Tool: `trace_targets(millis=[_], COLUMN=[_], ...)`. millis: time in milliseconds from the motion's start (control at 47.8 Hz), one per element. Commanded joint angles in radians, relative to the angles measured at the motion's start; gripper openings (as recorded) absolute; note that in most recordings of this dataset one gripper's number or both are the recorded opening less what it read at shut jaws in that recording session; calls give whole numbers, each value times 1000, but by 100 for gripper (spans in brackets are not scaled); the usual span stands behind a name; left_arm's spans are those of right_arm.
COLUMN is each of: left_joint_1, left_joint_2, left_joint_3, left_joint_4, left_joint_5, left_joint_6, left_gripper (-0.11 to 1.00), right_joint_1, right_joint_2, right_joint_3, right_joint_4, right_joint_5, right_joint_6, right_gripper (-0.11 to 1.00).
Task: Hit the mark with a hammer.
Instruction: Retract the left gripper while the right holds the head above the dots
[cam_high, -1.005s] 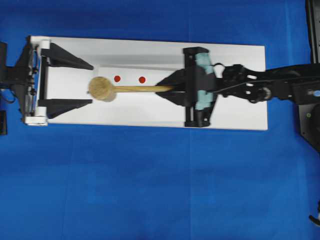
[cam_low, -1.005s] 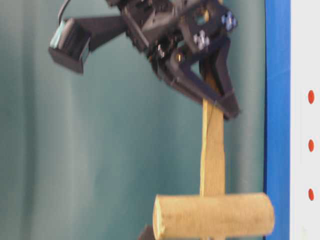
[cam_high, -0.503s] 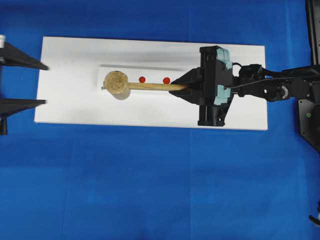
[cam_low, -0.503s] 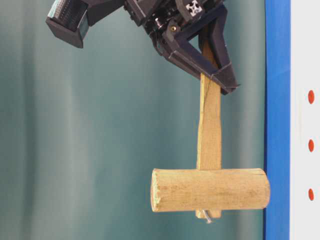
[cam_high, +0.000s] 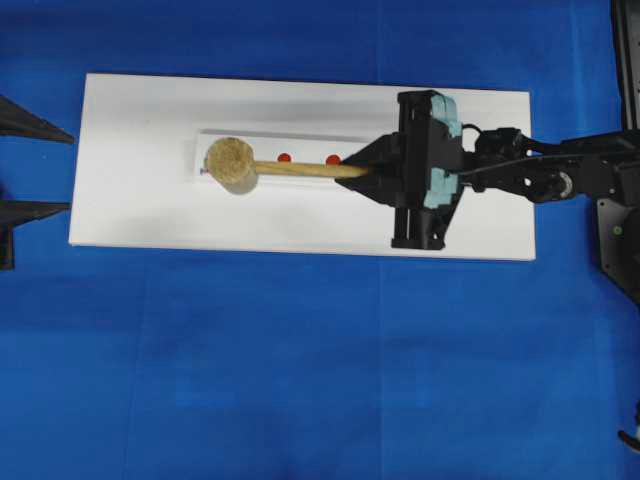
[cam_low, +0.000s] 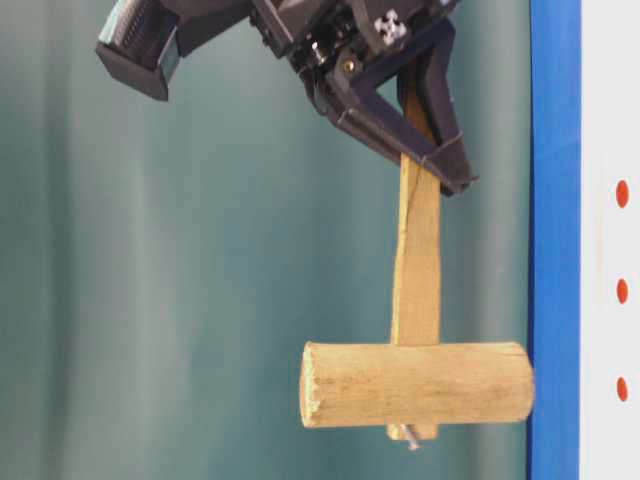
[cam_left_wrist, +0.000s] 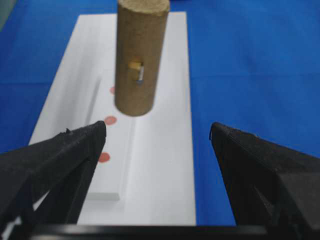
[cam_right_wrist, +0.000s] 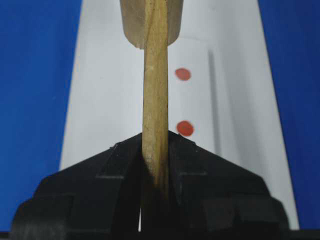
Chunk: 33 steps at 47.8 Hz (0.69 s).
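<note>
Gripping: the right hand (cam_high: 372, 170) is clamped on the handle of the hammer (cam_high: 260, 167), its two fingers pressed flat against either side of the wooden shaft in the right wrist view
Hammer position: held over the white board (cam_high: 140, 120), handle running level from the right hand toward the left of the overhead view, the thick round head (cam_high: 231, 163) at the far end
Hammer head: in the table-level view the head (cam_low: 416, 384) lies crosswise to the handle, one end face just at the edge of the blue desk (cam_high: 300, 380); whether it touches the board cannot be told
Marks: two red dots (cam_high: 284, 157) show just beside the handle in the overhead view; three red dots (cam_low: 622, 291) show in the table-level view
Raised strip: the dots sit on a narrow white strip (cam_left_wrist: 112, 185) on the board
Left hand: its fingers (cam_left_wrist: 55, 160) stand wide apart with nothing between them, at the left edge of the overhead view, well apart from the hammer
Left hand facing: toward the hammer head along the board
</note>
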Motion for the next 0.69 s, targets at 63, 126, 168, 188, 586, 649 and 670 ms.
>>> trace_targets(millis=[63,126,168,188,586,649,670], left_joint_1=[3,3,3,3,3,3,5], left_joint_2=[12,12,11,11,11,11,11], left_joint_3=[-9,-9,-9,-9,-9,-9,-9], left_joint_4=[0,0,-2,0,0,0,0], left_joint_5=[-12,-11,-12,-12,-12,-14,-14], left_joint_6=[2,2,2,2,2,2,2], left_gripper=[83,83,83,83,83,83,83], right_joint_1=[-20,-23,-28,-29,-57,-57,-57], right_joint_2=[11,25,31,35,43,44,46], right_joint_3=[-58,-72,-78,-80,-84,-84,-84], right_joint_4=[2,2,2,2,2,2,2], right_joint_5=[-28,-28,-26,-26,-31,-34,-35], right_joint_6=[2,0,0,0,2,2,2], right_gripper=[3,3,3,3,3,3,3])
